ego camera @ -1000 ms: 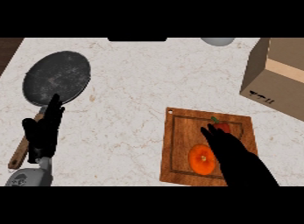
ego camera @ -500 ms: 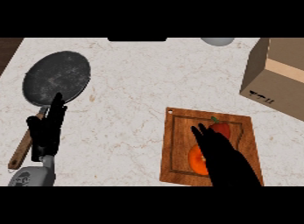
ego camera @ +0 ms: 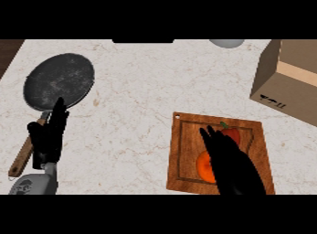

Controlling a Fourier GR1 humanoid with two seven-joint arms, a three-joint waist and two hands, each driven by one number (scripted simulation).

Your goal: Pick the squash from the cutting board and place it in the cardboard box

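Hidden: squash (ego camera: 203,167), middle under the right hand (ego camera: 229,160). Only an orange bulge at left shows, near a separate reddish thing with a green stem. Whether the fingers touch it: cannot tell.

The cutting board (ego camera: 184,151) has its lower right corner covered by the same hand and forearm.

Cut off: cardboard box (ego camera: 292,77), by the right edge. The print (ego camera: 272,101) on its side is too small to read.

The pan (ego camera: 60,82) has its wooden handle (ego camera: 19,162) partly behind the left hand (ego camera: 50,137).

At the table's far edge, a grey round thing (ego camera: 226,43) and a dark flat thing (ego camera: 142,41) are both cut off, kind unclear.
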